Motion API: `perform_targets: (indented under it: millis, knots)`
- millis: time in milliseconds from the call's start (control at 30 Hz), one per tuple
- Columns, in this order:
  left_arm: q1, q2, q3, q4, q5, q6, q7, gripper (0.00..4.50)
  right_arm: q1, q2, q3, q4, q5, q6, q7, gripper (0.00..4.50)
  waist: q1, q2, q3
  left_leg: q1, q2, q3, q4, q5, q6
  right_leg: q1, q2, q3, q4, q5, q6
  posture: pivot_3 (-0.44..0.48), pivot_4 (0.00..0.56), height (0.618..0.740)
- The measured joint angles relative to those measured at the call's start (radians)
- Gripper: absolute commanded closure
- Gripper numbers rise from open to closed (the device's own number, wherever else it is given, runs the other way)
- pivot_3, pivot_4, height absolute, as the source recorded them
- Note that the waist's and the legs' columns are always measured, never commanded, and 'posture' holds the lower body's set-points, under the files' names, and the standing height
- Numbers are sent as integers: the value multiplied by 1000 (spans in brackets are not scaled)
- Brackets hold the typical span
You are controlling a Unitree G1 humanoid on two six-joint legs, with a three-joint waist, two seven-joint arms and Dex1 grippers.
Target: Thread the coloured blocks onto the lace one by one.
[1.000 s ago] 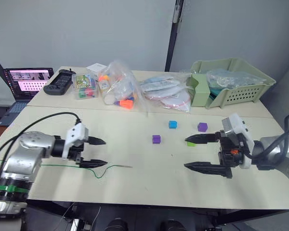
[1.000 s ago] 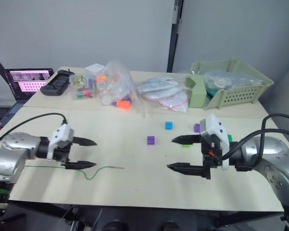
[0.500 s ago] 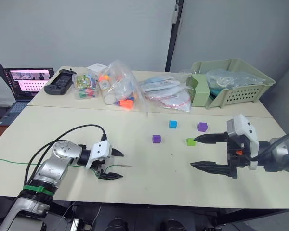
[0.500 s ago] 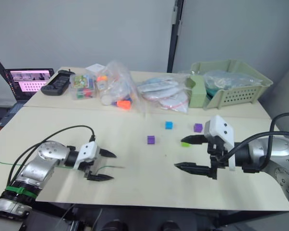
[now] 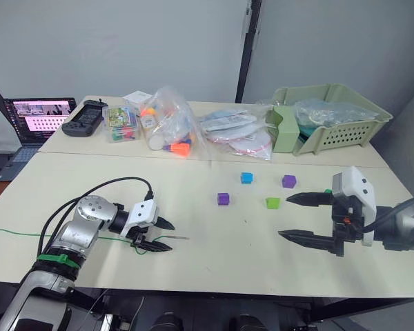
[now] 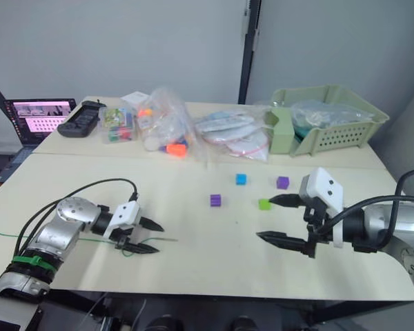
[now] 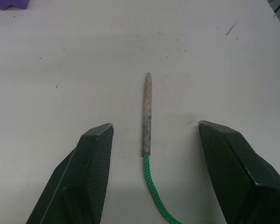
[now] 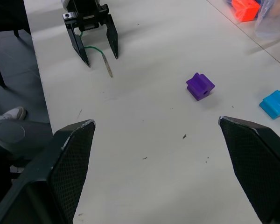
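Note:
The lace (image 5: pixel 90 238) is a thin green cord lying along the table's front left, ending in a stiff grey tip (image 7: pixel 147 112). My left gripper (image 5: pixel 170 236) is open and low over the table, with one finger on each side of that tip and neither touching it. A purple block (image 5: pixel 223 198), a blue block (image 5: pixel 247 178), a second purple block (image 5: pixel 288 181) and a lime green block (image 5: pixel 273 203) sit loose at mid-table. My right gripper (image 5: pixel 286 217) stands open and empty, just right of the lime block. The right wrist view shows the purple block (image 8: pixel 200 86) and the left gripper (image 8: pixel 98 46).
Along the back stand a laptop (image 5: pixel 41 117), a black controller (image 5: pixel 85 117), a small clear box (image 5: pixel 121 123), clear bags with orange toys (image 5: pixel 169 124) and a pale green basket (image 5: pixel 331 117). A seam runs across the table behind the blocks.
My left gripper has moved right along the lace to its grey tip and narrowed around it. My right gripper has drawn back to the right, uncovering the lime block.

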Motion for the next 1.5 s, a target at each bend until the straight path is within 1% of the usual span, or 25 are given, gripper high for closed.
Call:
perform_targets:
  millis: [67,133,233,267,300,367,400,600,700,867,967,1067,1167,1300,1433,1467,1500]
  knots:
    - [-6,-5,-3,11,0,-8,-3,1498,1,0,0,-1,-4,-3,-2,0,2,0,0,0,0,0,0,0,0,0,0,0,0,0,0,0,150,732]
    - [-12,-8,-6,20,2,-10,-5,2012,4,0,0,-2,-7,-8,-3,0,3,0,0,0,0,0,1,0,0,1,0,0,0,0,0,0,150,732]
    - [-22,-13,-6,35,2,-4,-4,2960,11,0,0,-2,-14,-18,-4,0,1,0,0,0,0,0,1,0,0,1,0,0,0,0,0,0,150,732]
    - [-28,-17,-7,45,4,-5,-5,3502,14,0,0,-2,-17,-21,-5,0,1,0,0,0,0,0,1,0,0,0,0,0,0,0,0,0,150,732]
    - [-31,-19,-8,48,5,-5,-5,3625,16,0,0,-2,-19,-22,-6,0,1,0,0,0,0,0,1,0,0,0,0,0,0,0,0,0,150,732]
    - [-39,-29,-11,56,11,-9,-4,4279,22,2,1,-2,-25,-29,-8,0,1,0,0,0,0,0,1,0,0,0,0,0,0,0,0,0,150,732]
    - [-40,-32,-12,58,14,-11,-3,4418,25,2,1,-3,-25,-32,-8,0,1,0,0,0,0,0,1,0,0,1,0,0,0,0,0,0,150,732]
    - [-41,-36,-9,63,13,-14,-5,4418,29,2,1,-3,-26,-40,-10,0,1,0,0,0,0,0,1,0,0,1,0,0,0,0,0,0,150,732]
    - [-38,-41,1,60,-7,14,-9,4418,39,13,1,-3,-26,-40,-21,0,2,0,0,0,0,0,1,0,0,1,0,0,0,0,0,0,150,732]
    - [-24,-58,12,-33,-64,118,-22,4418,55,51,1,-3,-18,-38,-55,0,2,0,0,-2,0,-1,2,0,0,0,0,0,0,0,1,0,150,732]
    - [-25,-71,12,-93,-75,153,-5,4418,70,60,4,-6,-18,-38,-67,0,2,0,0,-1,0,-2,2,0,0,0,0,0,0,0,1,0,150,732]
    - [-25,-105,9,-154,-77,199,28,4418,81,77,8,-6,-22,-38,-80,0,2,0,0,-2,-1,-2,2,0,0,0,0,0,0,1,1,0,150,732]
    - [-31,-175,-17,-195,-61,241,102,4418,86,78,9,-9,-24,-38,-92,0,4,0,0,-2,-1,-3,2,0,0,1,0,0,0,1,1,0,150,732]
    - [-31,-220,-79,-184,14,234,181,4418,99,78,9,-14,-25,-38,-100,0,0,0,0,-2,-1,-3,2,0,0,0,1,1,0,1,1,0,150,732]
    - [-32,-284,-118,-167,39,233,233,4418,100,79,9,-18,-26,-38,-109,0,1,0,0,-2,-1,-4,2,0,0,1,1,1,0,1,1,0,150,732]
    - [-32,-287,-129,-164,46,233,237,4418,100,79,9,-20,-26,-38,-112,0,1,0,0,-2,-1,-4,2,0,0,0,1,1,0,1,1,0,150,732]
    - [-32,-287,-137,-159,54,229,239,4111,100,79,9,-21,-26,-38,-113,0,1,0,0,-2,-1,-4,2,0,0,1,1,1,0,1,1,0,150,732]
